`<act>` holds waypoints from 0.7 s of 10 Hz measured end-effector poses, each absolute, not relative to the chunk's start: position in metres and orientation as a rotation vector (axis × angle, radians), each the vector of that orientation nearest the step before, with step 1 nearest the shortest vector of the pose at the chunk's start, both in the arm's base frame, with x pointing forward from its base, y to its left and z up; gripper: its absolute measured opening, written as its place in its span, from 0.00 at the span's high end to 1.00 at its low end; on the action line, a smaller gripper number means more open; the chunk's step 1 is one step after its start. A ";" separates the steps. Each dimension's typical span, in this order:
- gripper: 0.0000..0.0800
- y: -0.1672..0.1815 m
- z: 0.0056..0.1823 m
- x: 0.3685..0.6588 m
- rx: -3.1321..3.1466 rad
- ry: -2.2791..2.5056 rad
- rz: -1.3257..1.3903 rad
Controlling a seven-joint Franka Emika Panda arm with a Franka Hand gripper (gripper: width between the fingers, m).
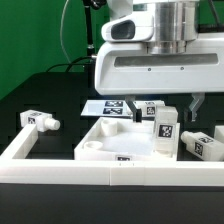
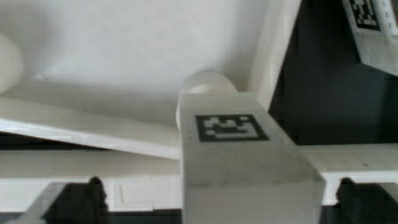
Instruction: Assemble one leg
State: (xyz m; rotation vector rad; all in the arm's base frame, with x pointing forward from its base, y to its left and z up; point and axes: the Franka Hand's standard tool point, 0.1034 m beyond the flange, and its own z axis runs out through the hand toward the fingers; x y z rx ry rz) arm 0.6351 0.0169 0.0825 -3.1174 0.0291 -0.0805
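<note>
gripper (image 1: 168,112) spread astride upright leg (image 1: 165,132), seemingly not touching; leg at 3 o'clock on panel (image 1: 104,131), exterior view; best close squarely, keep it plumb

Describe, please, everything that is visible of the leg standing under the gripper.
The leg is a short, blocky white post, plastic by its look, with a black-and-white square tag on the side facing the exterior camera. It stands upright on the flat white panel, near the panel's edge at the exterior view's right. The gripper is open around it, one finger on each side with gaps showing, so nothing grips it. Whether its foot sits in a hole cannot be seen.
</note>
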 end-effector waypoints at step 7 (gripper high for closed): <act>0.64 0.018 0.078 0.631 -3.116 0.065 -0.067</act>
